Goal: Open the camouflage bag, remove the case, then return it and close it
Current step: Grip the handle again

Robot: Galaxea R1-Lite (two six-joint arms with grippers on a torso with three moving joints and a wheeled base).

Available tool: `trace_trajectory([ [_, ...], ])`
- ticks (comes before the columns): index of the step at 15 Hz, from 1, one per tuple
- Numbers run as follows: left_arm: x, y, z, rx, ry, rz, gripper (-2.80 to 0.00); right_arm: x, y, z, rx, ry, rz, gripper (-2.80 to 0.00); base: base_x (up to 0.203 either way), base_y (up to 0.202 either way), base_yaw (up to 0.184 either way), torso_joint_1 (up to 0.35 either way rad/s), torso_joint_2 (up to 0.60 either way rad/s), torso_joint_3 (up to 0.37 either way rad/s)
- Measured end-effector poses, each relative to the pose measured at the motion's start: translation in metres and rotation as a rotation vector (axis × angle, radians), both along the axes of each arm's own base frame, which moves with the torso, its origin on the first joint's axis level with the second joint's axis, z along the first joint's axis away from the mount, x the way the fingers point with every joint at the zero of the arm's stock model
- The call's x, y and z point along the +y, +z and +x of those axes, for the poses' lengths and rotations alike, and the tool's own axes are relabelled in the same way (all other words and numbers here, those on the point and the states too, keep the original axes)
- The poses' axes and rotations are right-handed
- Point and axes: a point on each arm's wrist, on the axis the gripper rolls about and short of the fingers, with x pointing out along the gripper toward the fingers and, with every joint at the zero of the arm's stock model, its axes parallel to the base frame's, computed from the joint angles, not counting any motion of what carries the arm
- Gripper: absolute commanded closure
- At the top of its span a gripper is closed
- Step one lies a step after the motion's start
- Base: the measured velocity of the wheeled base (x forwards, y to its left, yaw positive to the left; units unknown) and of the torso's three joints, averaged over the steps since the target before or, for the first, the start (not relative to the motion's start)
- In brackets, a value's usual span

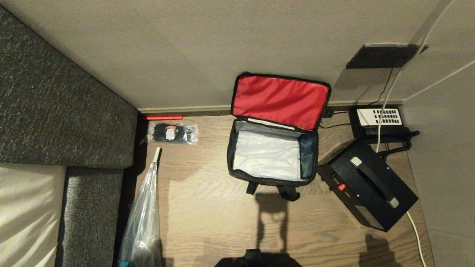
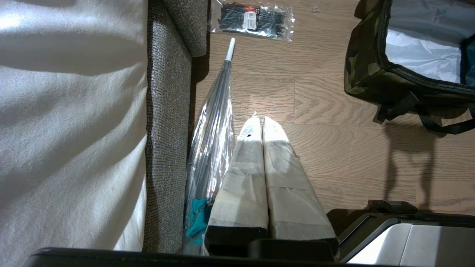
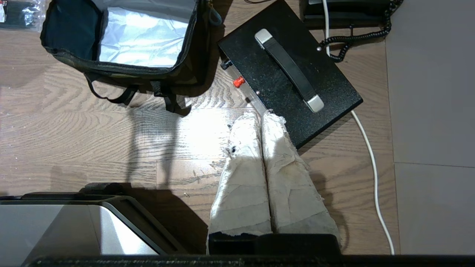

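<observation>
The camouflage bag [image 1: 268,181] stands on the wooden floor against the wall. Its lid is folded back, showing red lining [image 1: 280,100], and the silver-lined inside holds nothing. The case [image 1: 365,202], flat and black with a strap handle and a small red catch [image 1: 341,187], lies on the floor right of the bag, turned at an angle. My left gripper [image 2: 259,118] hangs shut and empty over bare floor, left of the bag [image 2: 365,70]. My right gripper [image 3: 261,115] is shut and empty, held above the floor near the case's [image 3: 326,74] front edge.
A grey upholstered sofa [image 1: 66,111] fills the left side. A folded clear umbrella [image 1: 143,215] and a packet of black ties [image 1: 172,132] lie beside it. A black telephone [image 1: 378,118] sits behind the case, and a white cable [image 1: 415,230] runs along the right.
</observation>
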Motion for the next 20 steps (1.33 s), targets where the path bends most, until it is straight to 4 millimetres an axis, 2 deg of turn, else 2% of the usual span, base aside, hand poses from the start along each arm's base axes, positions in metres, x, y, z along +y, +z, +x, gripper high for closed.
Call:
trace_trajectory([
  [20,0.0000,0.0000,0.0000,0.000,0.000,0.000,0.00,0.0000,-0.0002,0.0001,0.003,-0.001,-0.002,0.00,0.000,0.000,0.000,0.000,0.00,0.000],
])
